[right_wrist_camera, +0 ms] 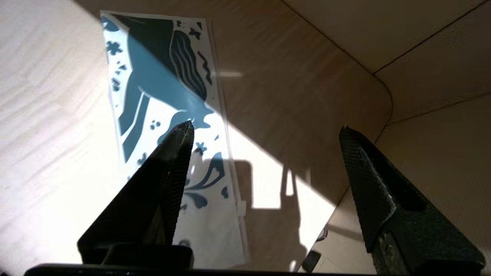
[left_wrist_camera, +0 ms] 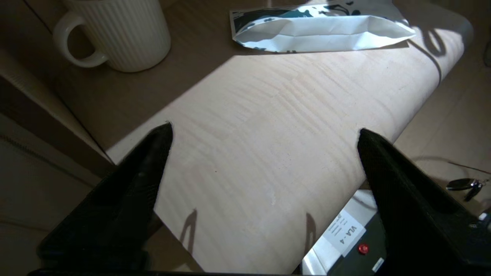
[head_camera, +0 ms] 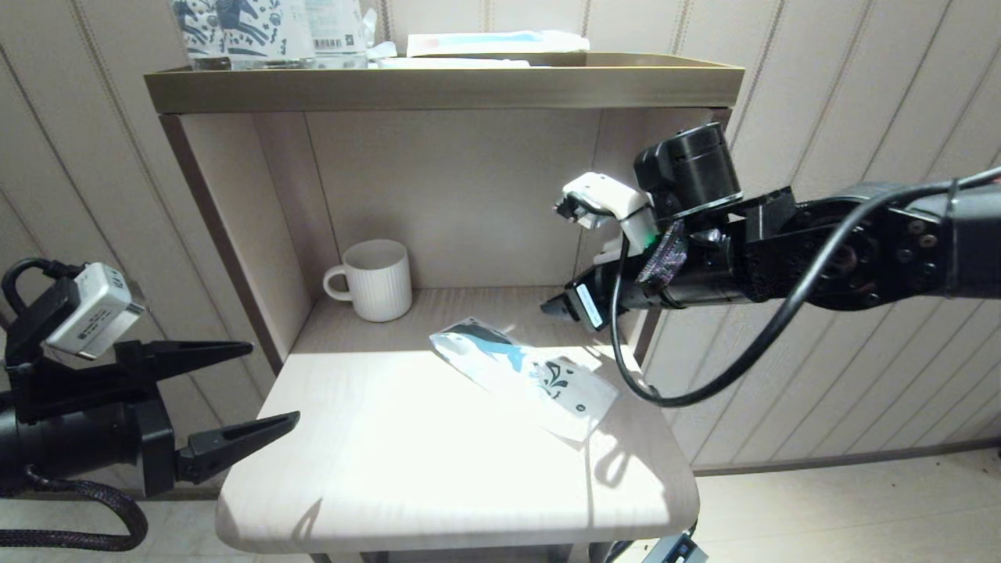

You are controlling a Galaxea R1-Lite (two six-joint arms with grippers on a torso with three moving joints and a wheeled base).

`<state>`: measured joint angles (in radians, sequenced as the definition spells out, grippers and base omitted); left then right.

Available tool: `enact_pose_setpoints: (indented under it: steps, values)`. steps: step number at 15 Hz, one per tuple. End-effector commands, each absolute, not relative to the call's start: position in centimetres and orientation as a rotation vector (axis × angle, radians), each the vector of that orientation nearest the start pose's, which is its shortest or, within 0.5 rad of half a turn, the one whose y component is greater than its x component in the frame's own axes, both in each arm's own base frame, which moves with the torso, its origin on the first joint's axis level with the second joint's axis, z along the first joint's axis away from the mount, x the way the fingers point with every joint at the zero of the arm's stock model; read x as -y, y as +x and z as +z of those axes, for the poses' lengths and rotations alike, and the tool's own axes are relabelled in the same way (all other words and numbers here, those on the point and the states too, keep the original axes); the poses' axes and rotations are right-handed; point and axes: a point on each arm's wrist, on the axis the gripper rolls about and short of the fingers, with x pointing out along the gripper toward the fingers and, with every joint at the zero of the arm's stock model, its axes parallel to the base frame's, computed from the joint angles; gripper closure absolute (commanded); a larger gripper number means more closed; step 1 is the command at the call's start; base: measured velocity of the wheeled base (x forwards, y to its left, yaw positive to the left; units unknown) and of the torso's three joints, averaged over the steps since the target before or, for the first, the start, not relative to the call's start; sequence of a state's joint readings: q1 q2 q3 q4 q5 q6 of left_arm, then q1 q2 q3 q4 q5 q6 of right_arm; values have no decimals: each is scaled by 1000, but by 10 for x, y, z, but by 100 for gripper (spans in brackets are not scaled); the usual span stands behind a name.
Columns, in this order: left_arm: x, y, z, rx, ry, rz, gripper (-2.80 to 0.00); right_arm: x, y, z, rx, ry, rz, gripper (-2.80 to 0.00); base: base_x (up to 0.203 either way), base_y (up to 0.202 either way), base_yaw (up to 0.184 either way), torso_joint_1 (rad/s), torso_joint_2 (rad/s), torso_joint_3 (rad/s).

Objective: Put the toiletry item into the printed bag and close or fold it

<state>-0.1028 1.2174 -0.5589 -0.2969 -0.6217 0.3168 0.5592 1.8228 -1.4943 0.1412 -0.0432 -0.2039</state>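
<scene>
Head view shows a pale wood-grain table [head_camera: 391,469] set under a tall open cabinet with a brass-coloured top shelf [head_camera: 438,86]. On the table lies the printed bag [head_camera: 524,371], a flat white plastic pouch with a dark blue horse and flowers, its long axis running diagonally from near the back middle toward the right front edge. It looks plump along its length in the left wrist view [left_wrist_camera: 318,28]; the toiletry item itself cannot be seen, so it is probably already inside. A ribbed white mug [head_camera: 377,280] stands behind, apart from the pouch. The right claw [right_wrist_camera: 264,134] hangs just above and behind the pouch's right end, jaws well apart and empty. The left claw [head_camera: 266,387] waits off the table's left edge, also spread wide with nothing between its fingers. The right arm is clearly nearer, but both arms will likely draw back next, leaving the pouch as it lies.
</scene>
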Motion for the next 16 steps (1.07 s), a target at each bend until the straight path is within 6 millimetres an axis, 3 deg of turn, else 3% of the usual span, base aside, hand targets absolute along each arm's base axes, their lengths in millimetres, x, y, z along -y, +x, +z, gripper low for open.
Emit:
enact_pose_setpoints:
  steps: [1, 5, 8, 10, 12, 16]
  values:
    - [26, 151, 206, -204, 195, -722, 0, -174, 260, 273, -382, -326, 573, 0, 0, 0, 0, 0, 0, 0]
    - [12, 103, 208, -203, 185, -617, 0, -147, 199, 271, -387, -326, 539, 0, 0, 0, 0, 0, 0, 0]
    - [11, 56, 215, -226, 165, -590, 0, -122, 158, 276, -350, -277, 471, 0, 0, 0, 0, 0, 0, 0]
    - [11, 30, 228, -238, 78, -527, 0, -101, 137, 279, -320, -234, 353, 0, 0, 0, 0, 0, 0, 0]
    - [11, 25, 232, -283, -5, -501, 0, -79, 126, 278, -310, -174, 165, 0, 0, 0, 0, 0, 0, 0]
    - [14, 10, 219, -343, -89, -689, 0, -40, 94, 253, -308, -118, -24, 0, 0, 0, 0, 0, 0, 0]
